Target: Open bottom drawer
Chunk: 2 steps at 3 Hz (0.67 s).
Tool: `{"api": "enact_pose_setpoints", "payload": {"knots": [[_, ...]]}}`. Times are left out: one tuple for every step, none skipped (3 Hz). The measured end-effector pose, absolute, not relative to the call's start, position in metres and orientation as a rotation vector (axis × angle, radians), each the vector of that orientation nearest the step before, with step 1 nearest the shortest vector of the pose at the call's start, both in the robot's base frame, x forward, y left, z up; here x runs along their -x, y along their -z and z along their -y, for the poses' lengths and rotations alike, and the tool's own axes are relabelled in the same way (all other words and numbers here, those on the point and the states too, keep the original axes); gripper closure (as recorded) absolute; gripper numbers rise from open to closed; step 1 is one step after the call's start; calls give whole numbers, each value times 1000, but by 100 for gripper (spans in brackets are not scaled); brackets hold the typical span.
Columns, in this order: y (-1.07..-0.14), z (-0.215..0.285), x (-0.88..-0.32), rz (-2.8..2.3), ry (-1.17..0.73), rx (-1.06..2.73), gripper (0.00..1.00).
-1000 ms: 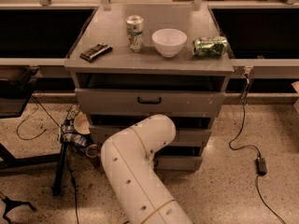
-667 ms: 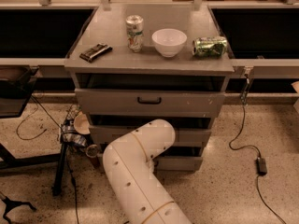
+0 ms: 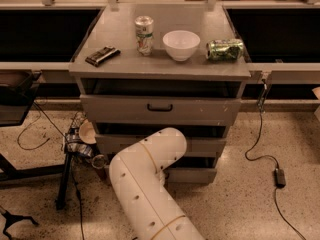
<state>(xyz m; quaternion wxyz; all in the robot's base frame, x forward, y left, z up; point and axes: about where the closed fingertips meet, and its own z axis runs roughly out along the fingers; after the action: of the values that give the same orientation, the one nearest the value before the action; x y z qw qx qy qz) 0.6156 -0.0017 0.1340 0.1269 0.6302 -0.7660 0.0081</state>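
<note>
On the grey worktop [image 3: 165,14] lie a dark flat bar [image 3: 102,55], an upright can [image 3: 144,35], a white bowl [image 3: 181,44] and a green can [image 3: 225,49] on its side. Below, the white arm [image 3: 150,184] bends in front of the two lower drawers. It hides the claw, so I cannot tell whether the claw is spread or pressed together. The bottom drawer [image 3: 192,175] sits lowest, near the floor, part covered by the arm.

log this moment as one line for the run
bottom drawer: front partly hidden by arm | gripper: out of sight behind arm, near lower drawers | handle: not visible
</note>
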Motion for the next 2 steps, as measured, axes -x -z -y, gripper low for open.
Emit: {"api": "enact_pose_setpoints", "payload": {"knots": [[-129,11,-597,2148,-11,-1844,0],[-131,16,-588,2118,-5,-1844,0]]}}
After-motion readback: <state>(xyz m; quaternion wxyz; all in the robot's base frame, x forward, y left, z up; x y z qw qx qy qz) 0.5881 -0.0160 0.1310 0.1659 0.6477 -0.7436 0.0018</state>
